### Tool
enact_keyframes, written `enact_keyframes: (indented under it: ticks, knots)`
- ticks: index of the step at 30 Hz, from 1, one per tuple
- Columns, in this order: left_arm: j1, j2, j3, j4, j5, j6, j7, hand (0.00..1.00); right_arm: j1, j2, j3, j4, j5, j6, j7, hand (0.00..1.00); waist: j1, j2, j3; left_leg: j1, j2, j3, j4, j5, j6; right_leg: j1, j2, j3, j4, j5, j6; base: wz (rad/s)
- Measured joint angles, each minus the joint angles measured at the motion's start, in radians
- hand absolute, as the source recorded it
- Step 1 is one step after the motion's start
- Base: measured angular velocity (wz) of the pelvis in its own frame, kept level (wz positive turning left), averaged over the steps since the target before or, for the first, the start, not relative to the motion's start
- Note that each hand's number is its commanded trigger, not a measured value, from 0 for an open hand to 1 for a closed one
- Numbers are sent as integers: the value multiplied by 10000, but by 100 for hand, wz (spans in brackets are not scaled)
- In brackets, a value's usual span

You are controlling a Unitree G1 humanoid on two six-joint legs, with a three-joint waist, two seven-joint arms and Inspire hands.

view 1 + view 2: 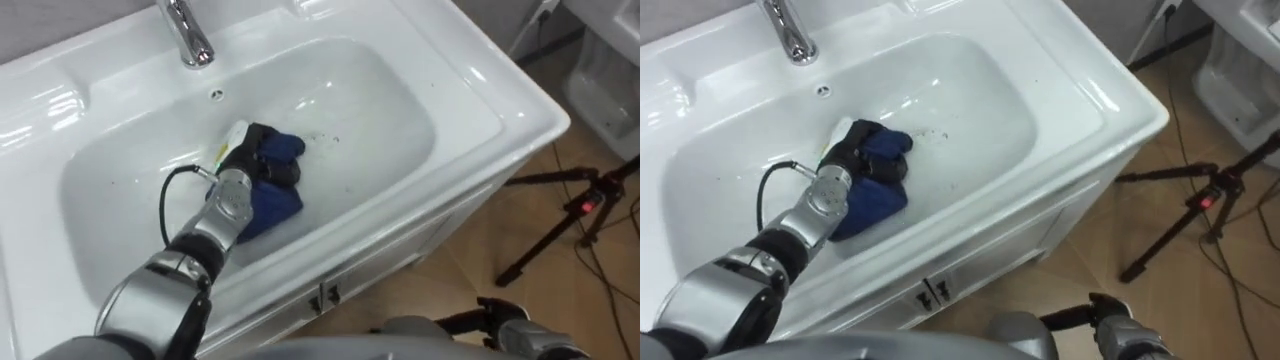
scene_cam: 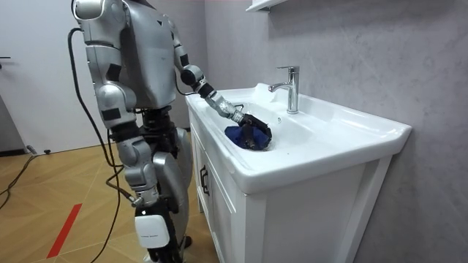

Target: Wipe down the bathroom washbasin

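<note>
Left eye view — left hand [image 1: 256,156] clutches crumpled blue cloth [image 1: 276,206] — glossy basin [image 1: 392,108].

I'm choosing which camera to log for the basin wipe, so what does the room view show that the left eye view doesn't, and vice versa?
Room view: the robot standing in front of the basin, a wall shelf, a red floor stripe. Left eye view: dark specks on the basin floor beside the blue cloth, a tripod on the floor. Both: the left hand curled round the cloth inside the basin, near the tap.
</note>
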Motion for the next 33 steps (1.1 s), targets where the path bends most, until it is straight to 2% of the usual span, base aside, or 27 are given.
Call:
enact_keyframes:
  ticks: [2,5,7,9,11,16,19,21,23,25,28,30,33]
  knots:
    - [104,314,266,-1,785,-62,-3,100,217,-17,-235,47,-28,-128,82,0,117,7,3,140,-15,1,-182,25,-45,111,77,12,-175,30,-19,0]
    - [194,404,627,0,1618,-201,10,100,478,-62,-612,160,-123,-107,76,0,187,63,1,221,29,-5,-288,55,-101,216,164,38,-323,128,-69,-6]
    - [367,572,787,-6,2201,-208,99,100,648,-192,-742,201,-389,-73,49,0,176,174,-53,283,44,-2,-376,71,-133,222,189,35,-327,146,-97,-9]
    - [446,638,907,-20,2396,-242,111,100,703,-260,-839,454,-851,120,-10,0,197,236,-66,293,76,-1,-449,88,-170,215,233,39,-324,157,-133,-6]
    - [543,673,1426,-25,2753,-254,161,100,784,-281,-1170,519,-1534,471,-13,0,243,272,-80,319,161,35,-492,139,-266,199,341,101,-338,209,-242,-13]
    - [1022,844,2044,-23,2921,-236,493,100,833,-358,-2045,504,-1987,800,-127,0,246,351,-120,469,345,12,-452,239,-438,242,492,208,-318,232,-494,-17]
    - [1635,1115,2634,-307,2938,-254,921,100,832,-379,-2588,444,-2041,971,-162,0,287,422,-155,510,446,-169,-430,321,-572,297,635,158,-319,204,-648,1]
    - [2099,1522,2758,-324,2969,-217,1234,100,855,-441,-2584,427,-2037,974,-291,0,470,522,-188,607,496,-440,-416,360,-633,372,647,89,-284,111,-775,9]
    - [2340,1837,2756,-326,2975,-193,1381,100,866,-450,-2563,410,-2036,969,-332,0,488,554,-198,645,512,-683,-401,413,-719,490,627,-76,-229,9,-828,36]
    - [2390,1865,2704,-330,3216,-146,1451,100,839,-463,-2527,411,-2021,892,-359,0,548,564,-186,754,528,-671,-419,456,-783,560,639,-118,-169,-98,-842,31]
    - [2532,1786,2691,-342,3543,-139,1746,100,767,-475,-2236,418,-2053,554,-413,0,633,563,-183,809,564,-683,-405,472,-808,570,619,-253,-50,-224,-837,0]
    - [2627,1734,2689,-441,3598,-132,1971,100,834,-493,-2121,407,-2057,420,-408,0,611,547,-176,806,587,-687,-406,478,-818,603,622,-305,-78,-185,-920,3]
    - [2765,1742,2559,-708,3585,-67,2031,100,975,-498,-2122,397,-1999,418,-395,0,555,547,-174,793,584,-693,-419,478,-820,688,601,-376,-124,-197,-925,10]
